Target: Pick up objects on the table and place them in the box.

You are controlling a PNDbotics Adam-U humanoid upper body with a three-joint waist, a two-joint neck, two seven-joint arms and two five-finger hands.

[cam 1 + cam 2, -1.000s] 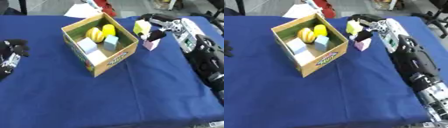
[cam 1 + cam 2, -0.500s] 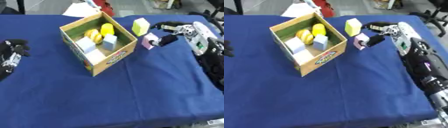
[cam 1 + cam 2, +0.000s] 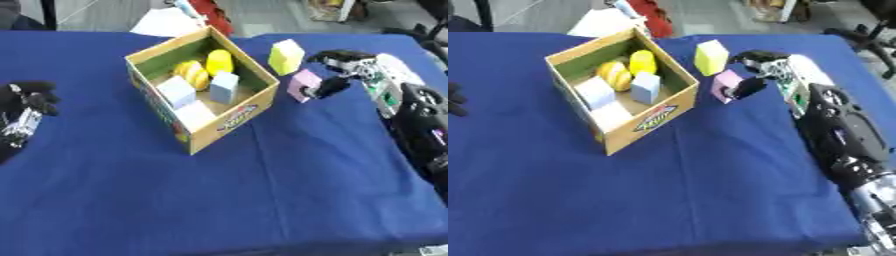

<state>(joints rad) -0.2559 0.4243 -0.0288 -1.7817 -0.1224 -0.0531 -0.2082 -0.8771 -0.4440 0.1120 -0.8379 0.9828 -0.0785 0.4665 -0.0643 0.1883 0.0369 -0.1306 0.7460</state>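
While the box [image 3: 199, 95] waits half full, the right hand [image 3: 346, 72] reaches round the pink block [image 3: 304, 85] just beside it.
Thumb and fingers are still open at the block's right side, seemingly to lift it off the blue table [image 3: 262, 190] and over the near wall; the yellow-green block [image 3: 285, 56] stands just behind, not yet taken. Only the left eye view shows the left hand [image 3: 24, 107], idle at the left edge with fingers curled round nothing; the right eye view catches only its fingertips.
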